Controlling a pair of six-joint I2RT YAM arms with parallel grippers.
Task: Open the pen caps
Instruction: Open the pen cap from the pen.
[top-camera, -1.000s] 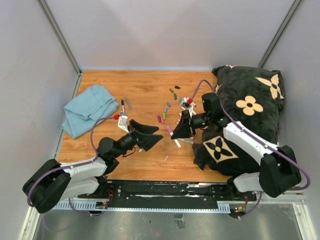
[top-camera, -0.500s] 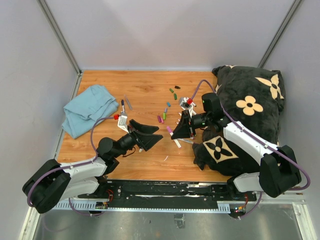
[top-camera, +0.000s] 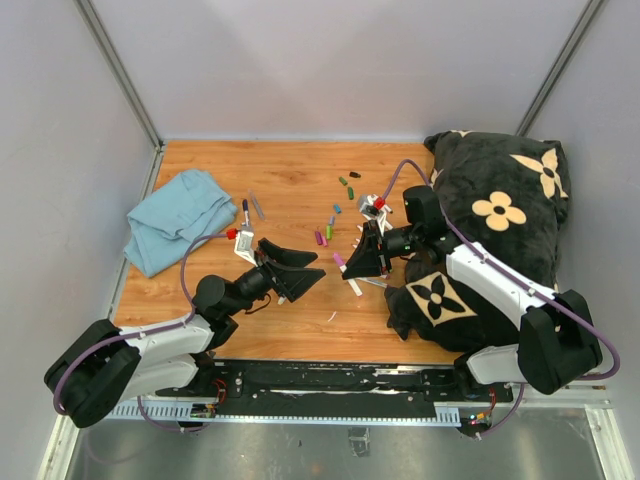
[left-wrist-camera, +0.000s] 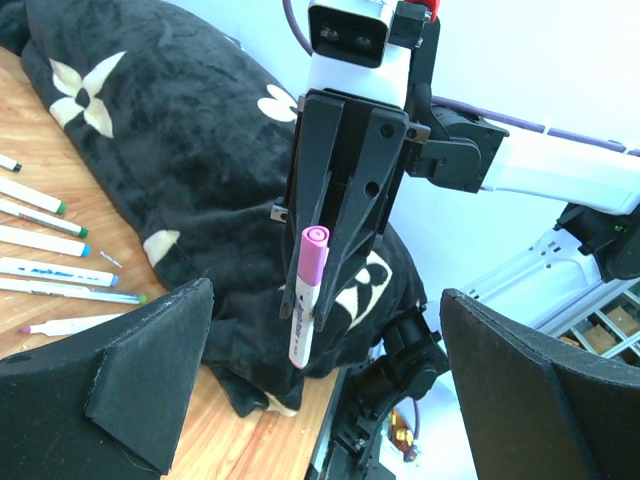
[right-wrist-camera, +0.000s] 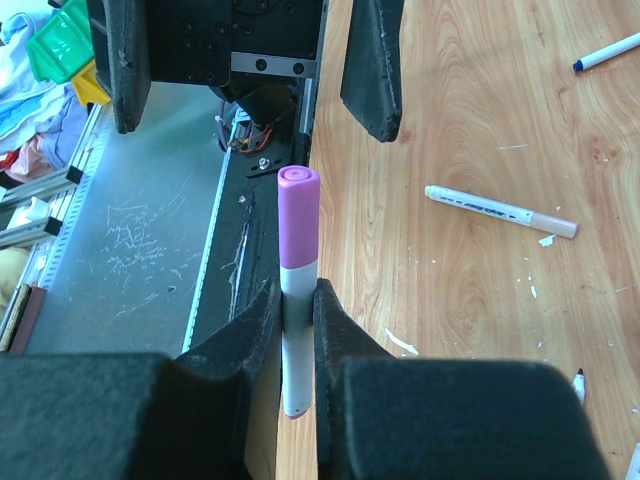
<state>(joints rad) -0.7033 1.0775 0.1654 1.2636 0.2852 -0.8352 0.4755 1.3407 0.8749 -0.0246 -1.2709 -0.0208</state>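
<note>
The right gripper pinches a white pen by its barrel. Its pink cap sticks out toward the left gripper, whose jaws are spread wide and not touching it (nothing between them yet). If the left closes off-centre or on the barrel, the cap likely won't come free. A hard tug could drag the pen through the right's pinch.

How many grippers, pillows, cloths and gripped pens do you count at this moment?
Grippers: 2 (left gripper, right gripper)
Pillow: 1
Cloth: 1
Gripped pen, pink cap on: 1
Total: 5
</note>
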